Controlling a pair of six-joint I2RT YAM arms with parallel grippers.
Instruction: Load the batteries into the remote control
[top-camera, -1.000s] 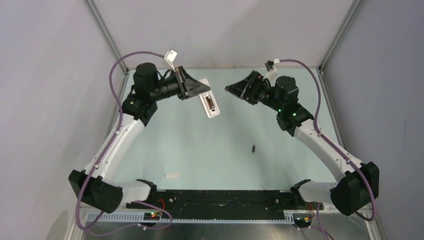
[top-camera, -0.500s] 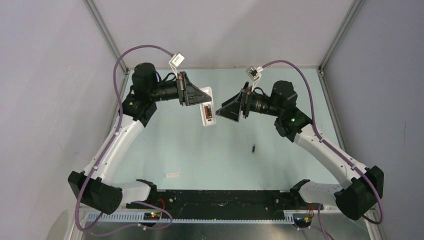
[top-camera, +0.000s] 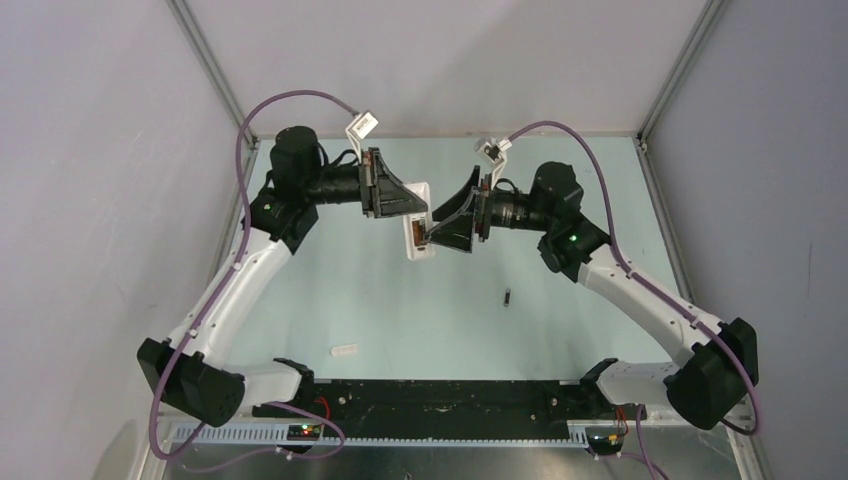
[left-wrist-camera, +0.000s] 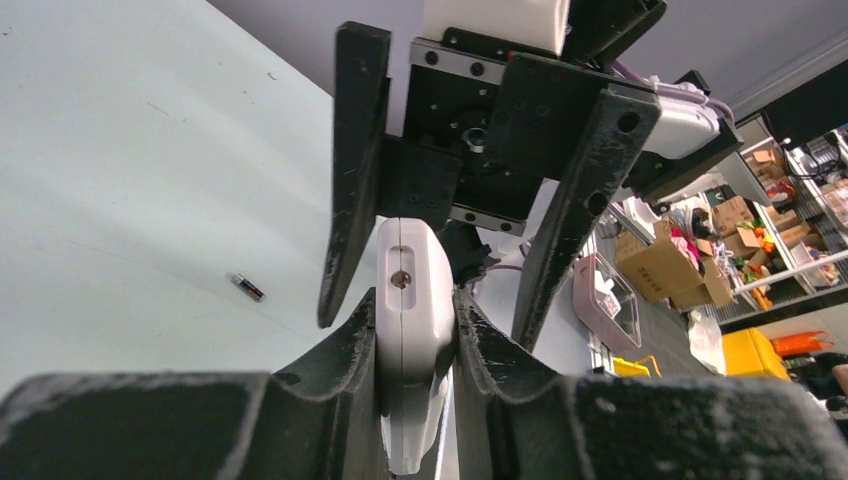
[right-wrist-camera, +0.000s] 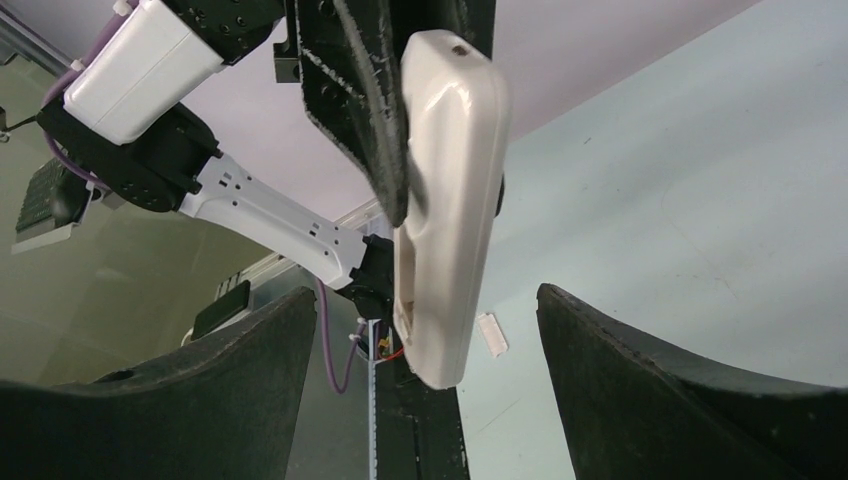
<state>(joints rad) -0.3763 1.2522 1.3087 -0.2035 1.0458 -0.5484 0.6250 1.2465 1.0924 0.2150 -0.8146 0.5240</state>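
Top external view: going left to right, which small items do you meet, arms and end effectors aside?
white cover strip → remote control → battery

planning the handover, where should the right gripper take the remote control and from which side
Probably its free end: the left gripper clamps only one end of the remote control, leaving the rest of the body bare. Bring the right gripper straight in from the opposite side, open jaws straddling that bare stretch.
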